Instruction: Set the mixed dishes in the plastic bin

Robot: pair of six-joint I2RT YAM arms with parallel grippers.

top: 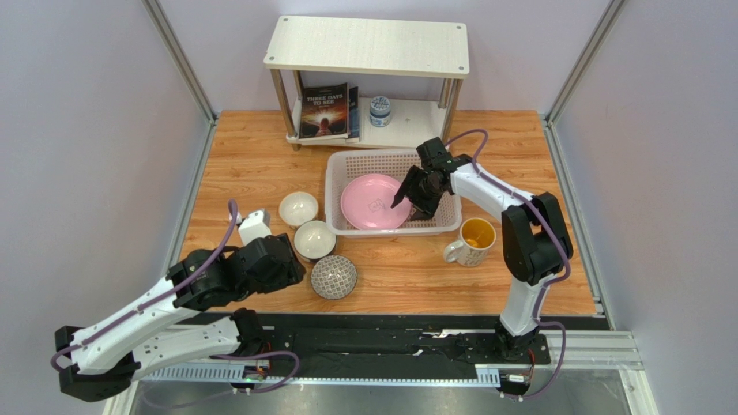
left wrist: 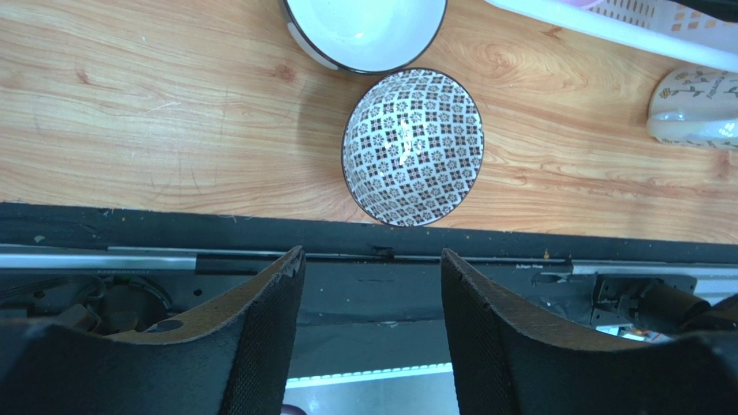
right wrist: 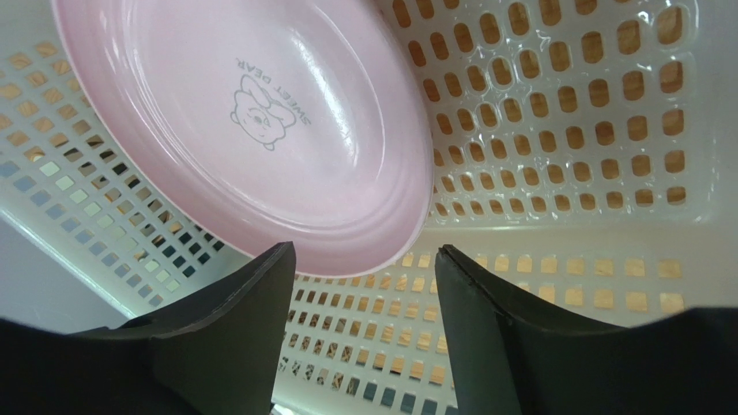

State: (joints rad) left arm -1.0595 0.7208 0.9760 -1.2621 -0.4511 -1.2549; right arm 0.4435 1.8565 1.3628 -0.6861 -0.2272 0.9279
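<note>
The pink plate [top: 374, 201] lies in the plastic bin [top: 346, 164]; in the right wrist view the plate [right wrist: 251, 112] rests on the bin's lattice base [right wrist: 554, 130]. My right gripper [top: 410, 195] [right wrist: 364, 246] hangs open and empty over the bin, just right of the plate's rim. Two white bowls [top: 298, 208] [top: 314, 239], the dark-patterned bowl [top: 333, 277] [left wrist: 413, 147] and the mug [top: 472, 240] [left wrist: 697, 108] stand on the table. My left gripper [top: 288, 266] [left wrist: 372, 251] is open and empty, left of the patterned bowl.
A white two-tier shelf [top: 368, 43] at the back holds a book [top: 325, 111] and a small blue-white jar [top: 379, 111]. A black rail [top: 390, 341] runs along the table's near edge. Grey walls close in left and right.
</note>
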